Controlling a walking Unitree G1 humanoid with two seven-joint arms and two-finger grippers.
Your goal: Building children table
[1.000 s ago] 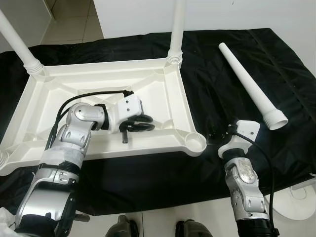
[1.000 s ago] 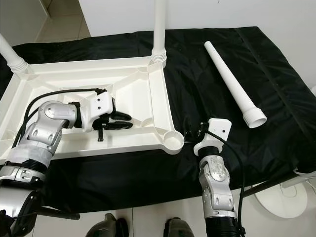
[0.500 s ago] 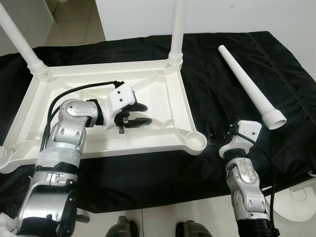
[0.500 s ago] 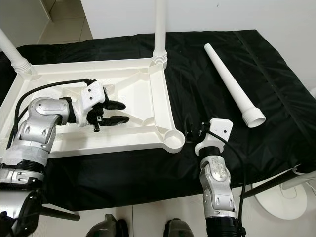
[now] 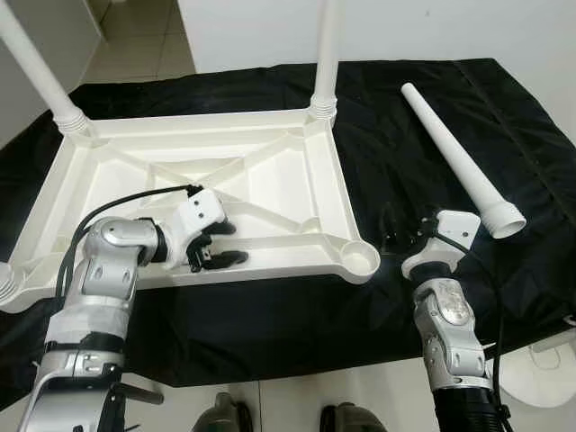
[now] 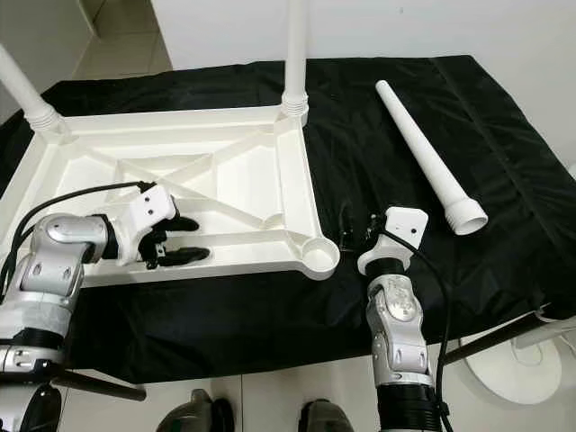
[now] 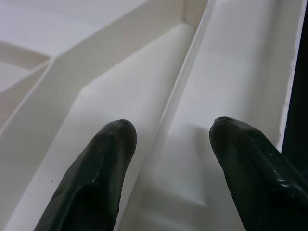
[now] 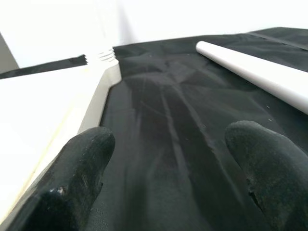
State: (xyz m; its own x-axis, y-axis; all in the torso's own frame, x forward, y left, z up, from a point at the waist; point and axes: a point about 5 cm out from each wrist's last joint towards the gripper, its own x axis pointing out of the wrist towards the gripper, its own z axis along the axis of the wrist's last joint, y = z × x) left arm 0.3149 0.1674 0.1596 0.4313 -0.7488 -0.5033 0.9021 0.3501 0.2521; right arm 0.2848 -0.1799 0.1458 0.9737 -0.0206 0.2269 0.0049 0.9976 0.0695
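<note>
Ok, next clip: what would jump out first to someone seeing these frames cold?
The big white tabletop lying upside down on the black cloth, with two legs already standing up from its far corners. Then the loose white leg lying on the cloth to the robot's right. The left gripper is open over the tray's near rib, and the right gripper is open above the cloth beside the empty corner socket.

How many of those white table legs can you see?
3: two stand screwed into the upturned tabletop's far corners, left and right; one lies loose on the black cloth. A fourth may be at the cropped near-left corner.
</note>
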